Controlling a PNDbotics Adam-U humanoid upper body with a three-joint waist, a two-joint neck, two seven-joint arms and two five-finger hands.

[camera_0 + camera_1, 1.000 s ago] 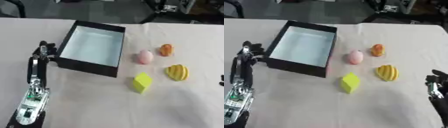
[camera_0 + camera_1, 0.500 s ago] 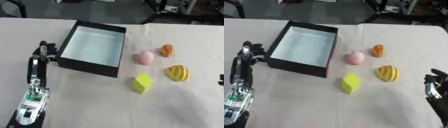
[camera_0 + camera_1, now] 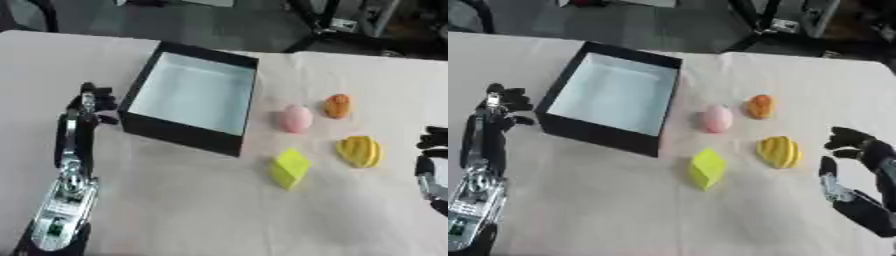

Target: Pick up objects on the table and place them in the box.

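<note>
On the worktop [image 3: 192, 210] in the left eye view, a black box [image 3: 194, 97] stands empty, with the left hand [image 3: 92, 100] just beside its left wall, fingers relaxed. Pink [image 3: 296, 118], orange [image 3: 338, 105], striped yellow [image 3: 360, 151] and yellow-green [image 3: 290, 168] objects lie right of it.

Toward the right eye view's right edge, the right hand [image 3: 855, 145] sits near the striped object, fingers loosely apart, holding nothing.

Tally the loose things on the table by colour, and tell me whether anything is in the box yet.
Pink: 1, an egg-shaped thing
Orange: 1, a small lump
Yellow: 2, a ridged shell-like thing and a block
Total: 4 on the table; 0 in the box
</note>
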